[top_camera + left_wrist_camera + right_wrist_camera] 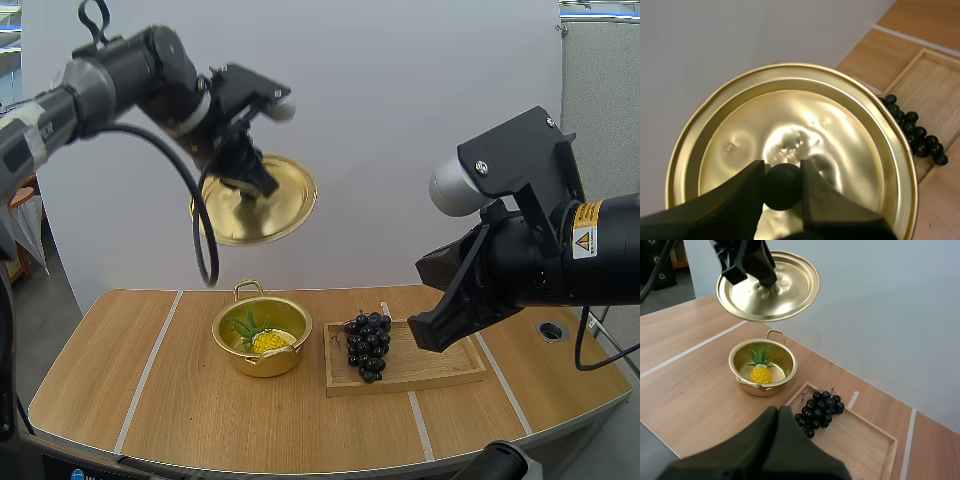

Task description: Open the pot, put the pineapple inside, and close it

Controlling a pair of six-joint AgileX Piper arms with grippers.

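Golden lid (278, 212), knob (782, 187) pinched by left hand (782, 171), hangs above pot (265, 362) holding pineapple (270, 341).

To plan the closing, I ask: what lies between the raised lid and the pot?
Nothing: the gap between the lid, held by the left hand, and the pot is bare in the high and right wrist views.

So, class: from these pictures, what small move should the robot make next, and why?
Probably lower the lid down toward the pot. The pineapple already lies inside the open pot, and the left gripper pinches the lid's knob, holding the lid in the air above the pot, so closing seems to be the step left.
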